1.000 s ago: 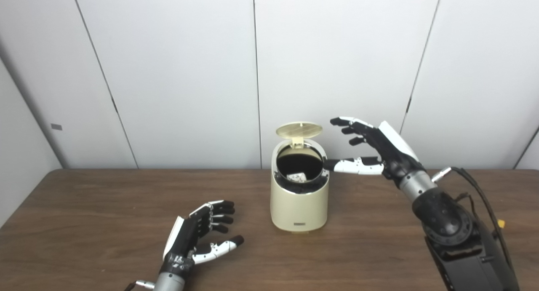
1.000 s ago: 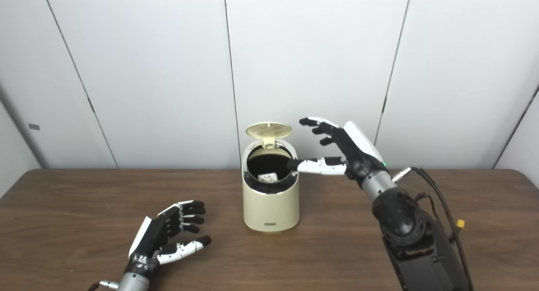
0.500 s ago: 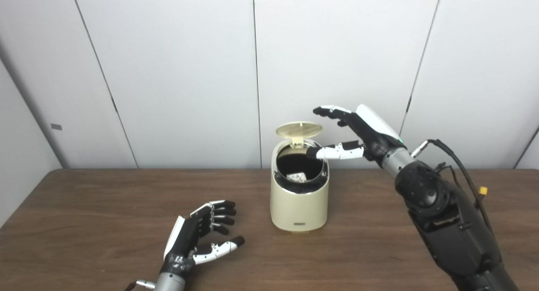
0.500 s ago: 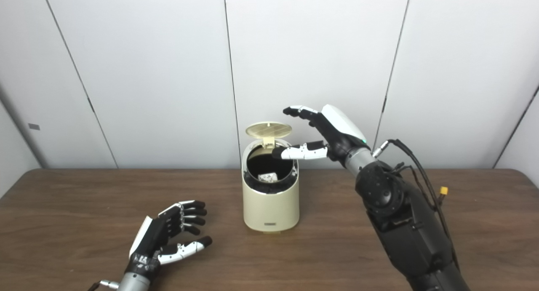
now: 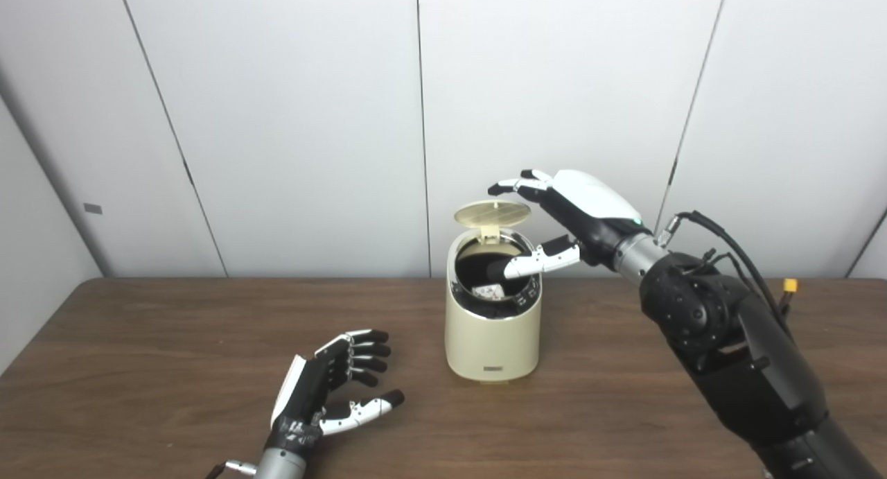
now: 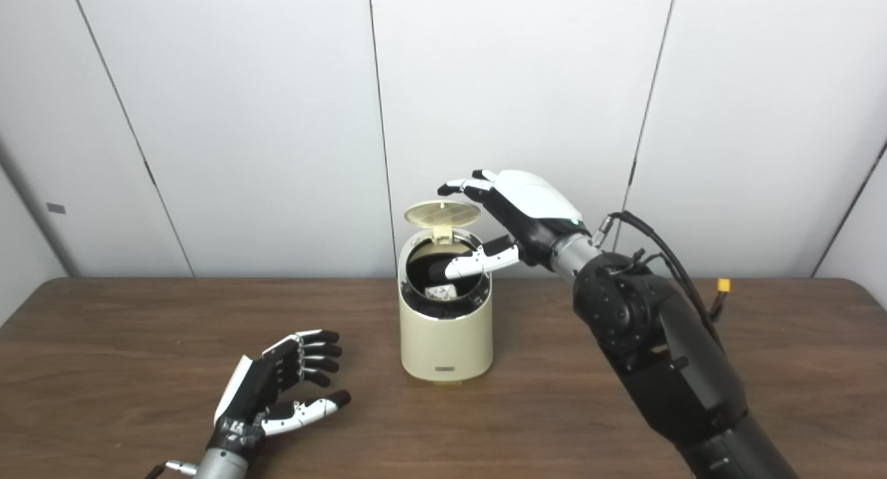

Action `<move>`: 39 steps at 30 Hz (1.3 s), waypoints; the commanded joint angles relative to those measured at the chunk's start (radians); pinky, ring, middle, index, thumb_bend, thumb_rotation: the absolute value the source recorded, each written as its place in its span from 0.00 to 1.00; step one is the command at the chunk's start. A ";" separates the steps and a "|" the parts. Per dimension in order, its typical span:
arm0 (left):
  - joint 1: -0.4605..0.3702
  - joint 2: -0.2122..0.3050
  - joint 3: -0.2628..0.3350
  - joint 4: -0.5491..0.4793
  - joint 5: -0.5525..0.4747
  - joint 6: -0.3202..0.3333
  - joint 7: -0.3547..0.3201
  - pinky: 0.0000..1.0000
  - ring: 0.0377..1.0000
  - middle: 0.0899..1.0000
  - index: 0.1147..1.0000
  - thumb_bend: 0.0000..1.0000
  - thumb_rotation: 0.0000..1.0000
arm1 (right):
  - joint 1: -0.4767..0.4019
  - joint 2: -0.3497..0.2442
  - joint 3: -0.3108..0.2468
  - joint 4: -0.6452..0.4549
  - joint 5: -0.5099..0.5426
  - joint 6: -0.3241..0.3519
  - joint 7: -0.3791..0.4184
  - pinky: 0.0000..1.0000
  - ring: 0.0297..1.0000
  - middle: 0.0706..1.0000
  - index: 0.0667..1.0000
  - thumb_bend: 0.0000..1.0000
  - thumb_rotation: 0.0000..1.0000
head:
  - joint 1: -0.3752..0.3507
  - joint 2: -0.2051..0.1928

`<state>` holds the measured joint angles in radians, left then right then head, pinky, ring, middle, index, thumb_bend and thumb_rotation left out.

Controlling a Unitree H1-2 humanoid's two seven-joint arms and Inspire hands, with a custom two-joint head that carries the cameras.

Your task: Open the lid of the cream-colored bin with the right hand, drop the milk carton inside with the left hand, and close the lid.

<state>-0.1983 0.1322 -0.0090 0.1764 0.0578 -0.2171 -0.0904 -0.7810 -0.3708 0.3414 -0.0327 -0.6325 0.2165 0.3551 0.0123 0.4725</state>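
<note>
Bin (image 5: 492, 333) stood upright, lid (image 5: 492, 213) raised, carton (image 5: 489, 292) inside; right hand (image 5: 568, 215) spread above it, left hand (image 5: 326, 389) empty, fingers apart

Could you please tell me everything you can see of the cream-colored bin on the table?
The cream-colored bin is a small round container with a smooth, glossy shell, standing upright on the brown wooden table. Its round ribbed lid is hinged at the back and stands open. A dark rim rings the black interior, where a pale carton shows. A small dark label sits low on the front. The right hand hovers over the lid, its thumb across the opening; contact is unclear.
</note>
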 commanded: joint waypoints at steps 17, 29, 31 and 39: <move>-0.015 -0.020 0.007 0.012 -0.018 -0.051 0.010 0.52 0.61 0.64 0.70 0.68 0.02 | 0.024 -0.075 0.038 -0.165 -0.171 -0.208 0.031 1.00 0.98 0.80 0.82 0.72 0.65 | 0.006 0.012; -0.011 -0.017 0.008 0.014 -0.001 -0.044 0.017 0.52 0.60 0.63 0.69 0.68 0.02 | 0.057 -0.065 0.016 -0.202 -0.196 -0.200 0.120 1.00 0.98 0.80 0.82 0.74 0.67 | 0.006 0.017; -0.010 -0.015 0.006 0.011 0.000 -0.048 0.013 0.53 0.61 0.64 0.70 0.67 0.01 | 0.063 -0.066 0.012 -0.206 -0.196 -0.200 0.125 1.00 0.97 0.80 0.82 0.74 0.67 | 0.005 0.019; -0.004 -0.016 0.004 0.004 -0.002 -0.043 0.007 0.55 0.61 0.64 0.70 0.68 0.04 | 0.095 -0.062 -0.001 -0.222 -0.205 -0.200 0.133 1.00 0.97 0.79 0.82 0.73 0.67 | 0.008 0.029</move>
<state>-0.2004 0.1222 -0.0004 0.1794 0.0626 -0.2246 -0.0895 -0.6552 -0.4310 0.3633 -0.2203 -0.8325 0.0252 0.5016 0.0184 0.5001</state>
